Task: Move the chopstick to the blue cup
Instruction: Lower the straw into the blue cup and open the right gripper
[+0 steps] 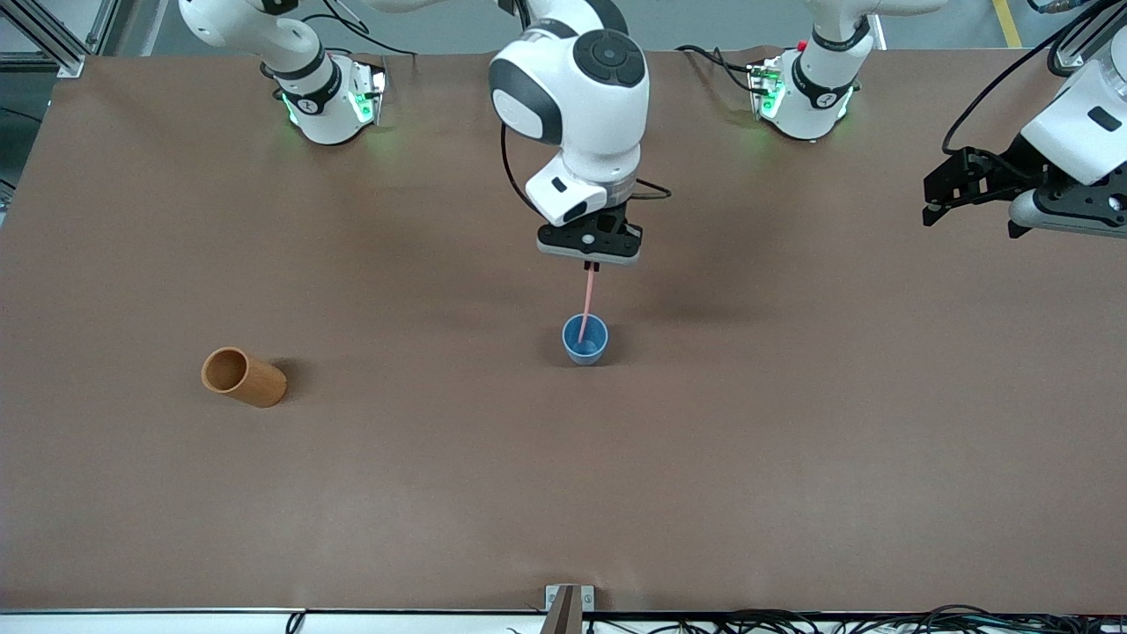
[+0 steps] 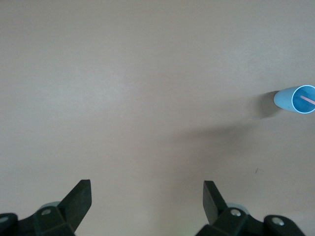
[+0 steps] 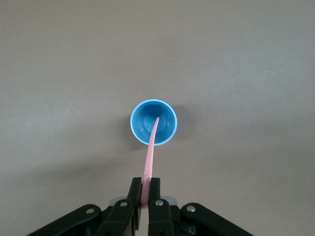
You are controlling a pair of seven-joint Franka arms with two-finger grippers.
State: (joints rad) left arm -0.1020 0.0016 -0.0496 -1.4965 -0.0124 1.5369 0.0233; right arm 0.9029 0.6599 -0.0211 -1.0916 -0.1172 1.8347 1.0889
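The blue cup [image 1: 585,340] stands upright near the middle of the table. Straight above it hangs my right gripper [image 1: 592,264], shut on the top end of the pale-pink chopstick [image 1: 587,299]. The stick points down and its lower end is inside the cup's mouth. From the right wrist view, the chopstick [image 3: 150,160] runs from my right gripper [image 3: 145,187] into the blue cup [image 3: 153,122]. My left gripper [image 1: 935,207] waits open in the air over the left arm's end of the table. It is also open in the left wrist view [image 2: 146,189], where the blue cup [image 2: 296,100] shows some way off.
An orange-brown wooden cup [image 1: 243,377] stands upright toward the right arm's end of the table, a little nearer to the front camera than the blue cup. A metal bracket [image 1: 569,602] sits at the table's near edge.
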